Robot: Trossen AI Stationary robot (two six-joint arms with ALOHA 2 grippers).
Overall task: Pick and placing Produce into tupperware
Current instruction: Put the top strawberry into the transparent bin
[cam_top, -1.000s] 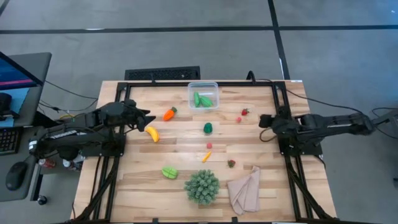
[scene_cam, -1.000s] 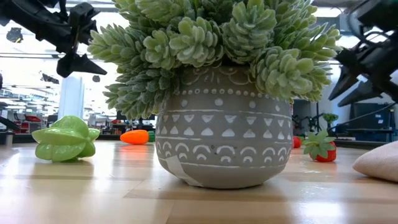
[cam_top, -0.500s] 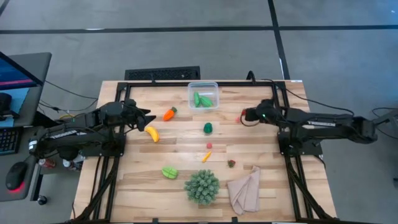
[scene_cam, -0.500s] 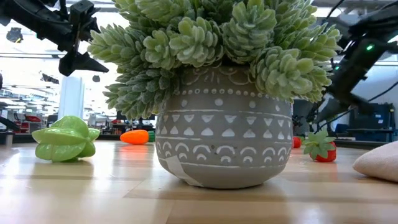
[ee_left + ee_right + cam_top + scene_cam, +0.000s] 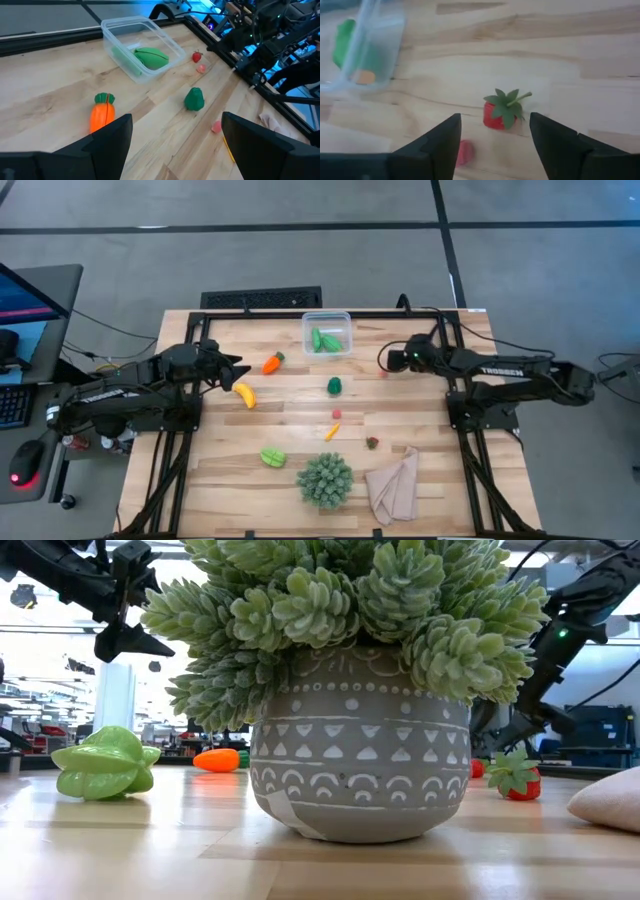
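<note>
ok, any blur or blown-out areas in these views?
Right wrist view: tupperware is smeared, strawberry fairly crisp. Low view: plant pot fills the frame, background washed out by bright light. Left wrist view: blue glare beyond the table edge. High view: evenly lit.

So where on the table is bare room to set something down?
Bare wood lies between the banana and the star fruit, and between the tupperware and the right gripper. It is crowded around the plant and cloth.

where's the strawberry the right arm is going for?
High view: the strawberry lies on the table's right half, right of the tupperware, under the open right end effector.
</note>
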